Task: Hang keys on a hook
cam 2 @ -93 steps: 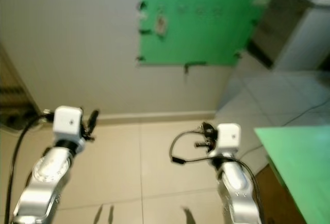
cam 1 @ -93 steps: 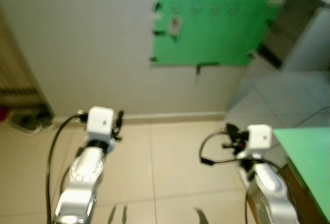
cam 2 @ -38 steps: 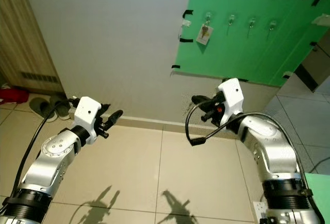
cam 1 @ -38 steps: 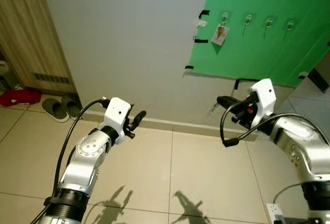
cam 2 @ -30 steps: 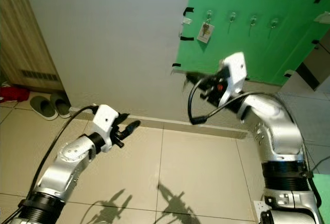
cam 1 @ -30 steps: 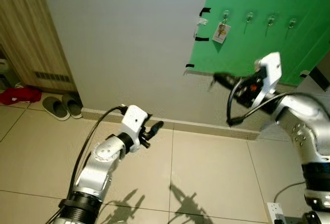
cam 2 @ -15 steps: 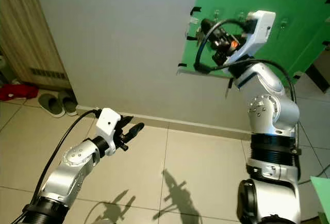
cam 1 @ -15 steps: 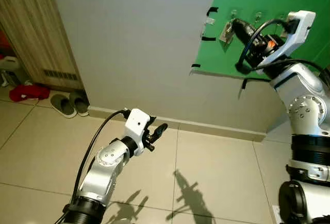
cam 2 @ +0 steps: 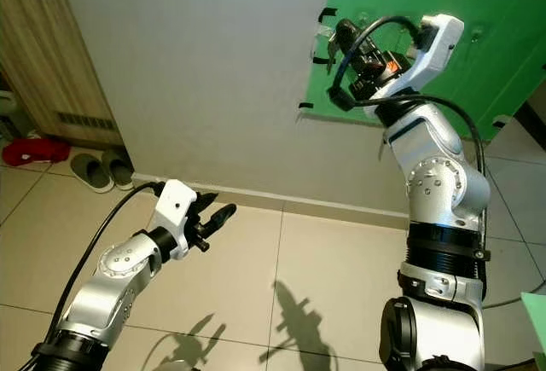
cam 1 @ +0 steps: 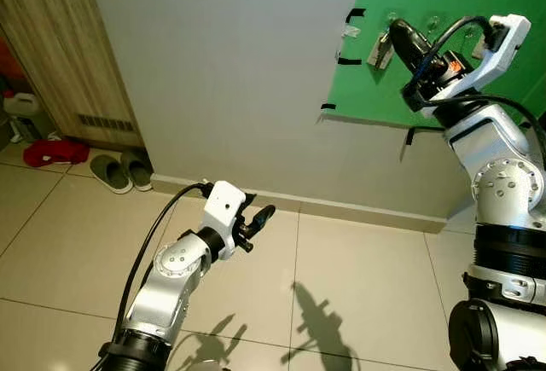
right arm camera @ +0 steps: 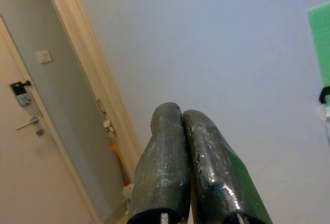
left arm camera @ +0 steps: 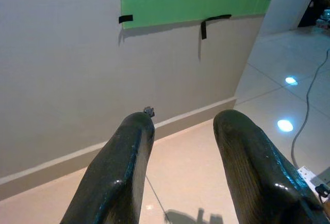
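Reaching up to the green board (cam 1: 461, 81) on the wall, the right gripper (cam 1: 395, 31) had its two fingers (right arm camera: 170, 167) pressed together; the keys with a pale tag (cam 1: 380, 50) hung by the fingertips; whether they touched I could not tell; the left gripper (cam 1: 263, 214) hovered low over the tiled floor (cam 1: 358, 252), its fingers (left arm camera: 124, 167) apart and empty.
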Available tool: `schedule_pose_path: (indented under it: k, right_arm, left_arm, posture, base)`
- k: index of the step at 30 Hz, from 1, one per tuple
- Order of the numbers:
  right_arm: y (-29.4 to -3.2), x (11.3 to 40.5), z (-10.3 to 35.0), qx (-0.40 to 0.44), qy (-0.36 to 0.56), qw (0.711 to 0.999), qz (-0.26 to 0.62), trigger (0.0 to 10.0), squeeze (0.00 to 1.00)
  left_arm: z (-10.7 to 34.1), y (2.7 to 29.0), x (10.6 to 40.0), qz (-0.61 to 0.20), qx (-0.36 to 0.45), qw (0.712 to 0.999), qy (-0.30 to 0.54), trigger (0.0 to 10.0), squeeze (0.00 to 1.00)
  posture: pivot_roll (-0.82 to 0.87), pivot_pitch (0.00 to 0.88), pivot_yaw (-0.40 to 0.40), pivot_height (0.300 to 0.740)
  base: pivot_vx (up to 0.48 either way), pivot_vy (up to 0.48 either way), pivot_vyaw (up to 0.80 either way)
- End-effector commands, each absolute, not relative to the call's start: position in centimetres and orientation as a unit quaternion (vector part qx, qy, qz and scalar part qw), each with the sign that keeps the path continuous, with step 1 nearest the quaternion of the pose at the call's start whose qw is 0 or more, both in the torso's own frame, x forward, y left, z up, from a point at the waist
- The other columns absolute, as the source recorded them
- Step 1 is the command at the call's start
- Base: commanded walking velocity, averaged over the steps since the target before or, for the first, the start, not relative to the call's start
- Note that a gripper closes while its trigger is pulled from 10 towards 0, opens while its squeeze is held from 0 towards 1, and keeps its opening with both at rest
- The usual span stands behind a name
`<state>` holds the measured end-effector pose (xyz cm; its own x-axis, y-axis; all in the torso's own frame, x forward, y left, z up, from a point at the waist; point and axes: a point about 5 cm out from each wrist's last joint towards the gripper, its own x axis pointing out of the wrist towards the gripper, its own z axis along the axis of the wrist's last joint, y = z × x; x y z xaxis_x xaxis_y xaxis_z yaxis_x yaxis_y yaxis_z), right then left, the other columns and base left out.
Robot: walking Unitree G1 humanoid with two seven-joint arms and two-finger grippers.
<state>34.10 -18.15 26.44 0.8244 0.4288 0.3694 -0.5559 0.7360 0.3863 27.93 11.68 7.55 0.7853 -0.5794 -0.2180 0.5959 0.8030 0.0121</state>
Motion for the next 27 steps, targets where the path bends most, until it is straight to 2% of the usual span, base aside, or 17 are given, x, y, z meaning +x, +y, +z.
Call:
schedule_pose_path:
  k: [1, 5, 8, 11, 20, 27]
  right_arm:
    - [-17.9, 33.3, 26.5, 0.250, -0.112, 0.910, 0.311, 10.0, 0.00]
    - [-17.8, 32.8, 26.1, 0.224, -0.082, 0.909, 0.341, 10.0, 0.00]
    - [-18.0, 32.5, 26.4, 0.234, -0.081, 0.900, 0.359, 10.0, 0.00]
    - [-17.8, 31.7, 27.1, 0.269, -0.083, 0.872, 0.401, 10.0, 0.00]
    - [-17.5, 30.8, 26.8, 0.282, -0.064, 0.849, 0.443, 10.0, 0.00]
    - [-17.9, 30.6, 26.9, 0.277, -0.051, 0.854, 0.437, 10.0, 0.00]
  left_arm:
    - [7.9, 11.2, 27.7, -0.322, 0.043, 0.941, 0.098, 10.0, 0.00]
    - [7.9, 11.0, 27.6, -0.323, 0.041, 0.940, 0.098, 10.0, 0.00]
    - [7.9, 10.9, 27.5, -0.323, 0.038, 0.941, 0.099, 10.0, 0.00]
    - [7.8, 10.7, 27.5, -0.322, 0.034, 0.941, 0.099, 10.0, 0.00]
    - [7.9, 10.4, 27.4, -0.323, 0.031, 0.941, 0.098, 10.0, 0.00]
    - [7.8, 9.9, 27.2, -0.313, 0.022, 0.944, 0.099, 10.0, 0.00]
  posture:
    - [0.02, 0.000, -0.026, 0.740]
    - [0.02, 0.000, -0.038, 0.740]
    - [0.02, 0.000, -0.038, 0.740]
    - [0.01, 0.000, -0.045, 0.740]
    - [0.00, 0.000, -0.058, 0.740]
    - [-0.01, 0.000, -0.077, 0.740]
  base:
    - [0.000, 0.000, 0.00]
    - [0.000, 0.000, 0.00]
    - [0.000, 0.000, 0.00]
    - [0.000, 0.000, 0.00]
    - [0.000, 0.000, 0.00]
    - [0.000, 0.000, 0.00]
